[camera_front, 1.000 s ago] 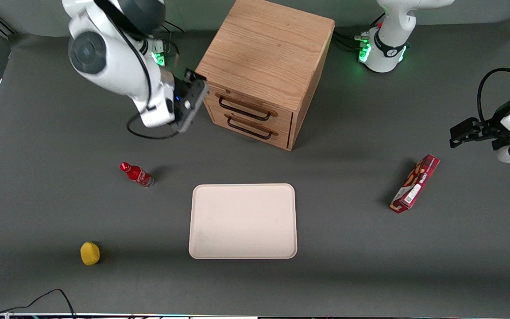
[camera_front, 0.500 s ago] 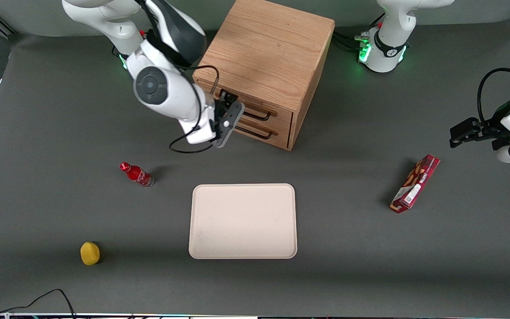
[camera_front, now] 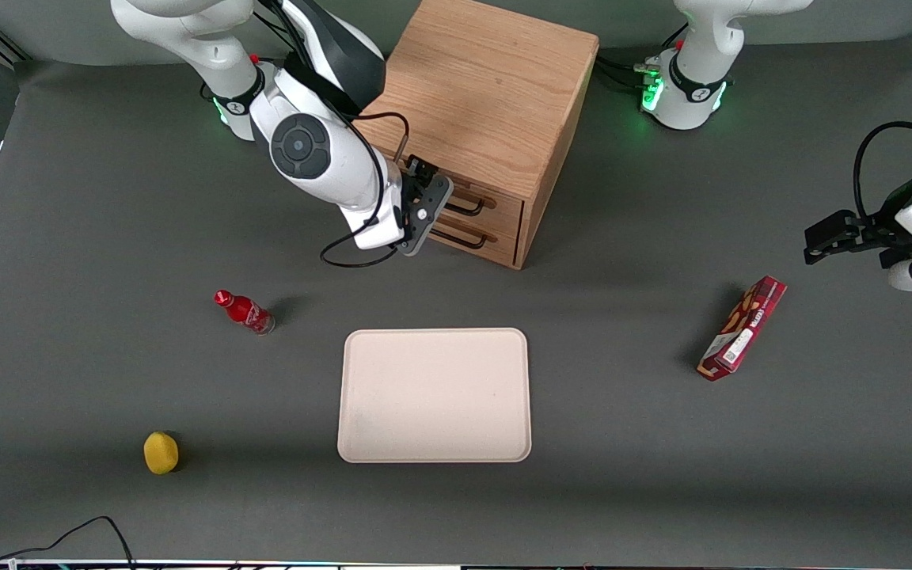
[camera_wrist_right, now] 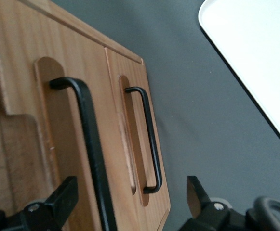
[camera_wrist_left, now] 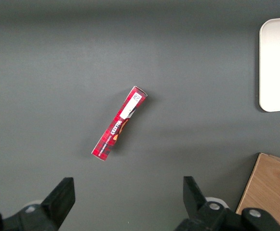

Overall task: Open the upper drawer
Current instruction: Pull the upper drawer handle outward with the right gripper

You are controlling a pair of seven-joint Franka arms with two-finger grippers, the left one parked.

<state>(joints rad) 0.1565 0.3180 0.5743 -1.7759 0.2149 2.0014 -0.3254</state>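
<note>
The oak cabinet point(camera_front: 480, 103) has two alike drawer fronts, both shut. The upper drawer point(camera_front: 499, 204) carries a slim black bar handle point(camera_front: 465, 208); the lower twin drawer point(camera_front: 495, 241) sits under it. My right gripper point(camera_front: 432, 190) is in front of the drawer fronts, at the handles' end nearer the working arm, and hides part of both handles. In the right wrist view the gripper point(camera_wrist_right: 130, 202) is open and empty. The upper handle point(camera_wrist_right: 89, 144) runs between the fingertips point(camera_wrist_right: 65, 192), close to one of them. The lower handle point(camera_wrist_right: 148, 139) lies farther off.
A cream tray point(camera_front: 434, 394) lies nearer the front camera than the cabinet, also in the right wrist view point(camera_wrist_right: 255, 57). A red bottle point(camera_front: 244, 311) and a yellow object point(camera_front: 161, 453) lie toward the working arm's end. A red box point(camera_front: 742, 328) lies toward the parked arm's end.
My right arm has swung from beside the cabinet to in front of the drawer fronts, bringing the open gripper up to the handles. The drawers have not moved.
</note>
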